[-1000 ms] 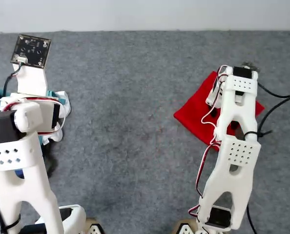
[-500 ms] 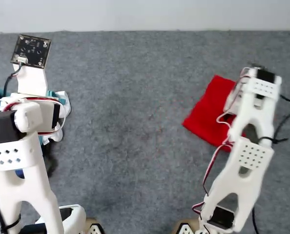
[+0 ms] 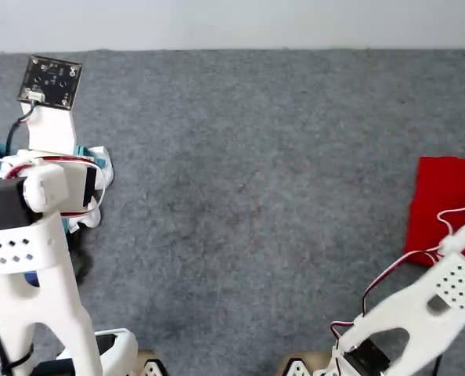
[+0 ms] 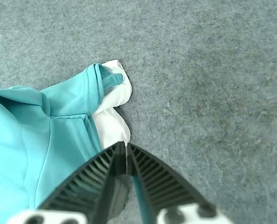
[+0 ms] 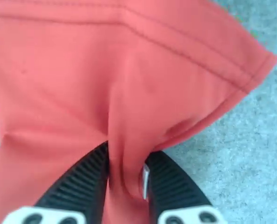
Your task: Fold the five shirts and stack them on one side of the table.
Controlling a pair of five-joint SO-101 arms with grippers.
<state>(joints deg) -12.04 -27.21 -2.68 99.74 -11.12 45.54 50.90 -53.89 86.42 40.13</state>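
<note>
At right edge of grey felt table (image 3: 256, 157), red cloth shirt (image 3: 444, 196) lies, fold of it pinched in right gripper (image 5: 125, 156). Left gripper (image 4: 126, 147) clenched over crumpled teal shirt (image 4: 36, 140) and white cloth shirt (image 4: 111, 126); grip on fabric unclear. Seemingly early: no stack yet, folding mostly left.

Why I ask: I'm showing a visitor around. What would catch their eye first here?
The red shirt at the right edge of the table, with a fold of it pinched in the right gripper. Opposite, at the left edge, a teal shirt lies over a white shirt, with the left gripper shut over them.
</note>
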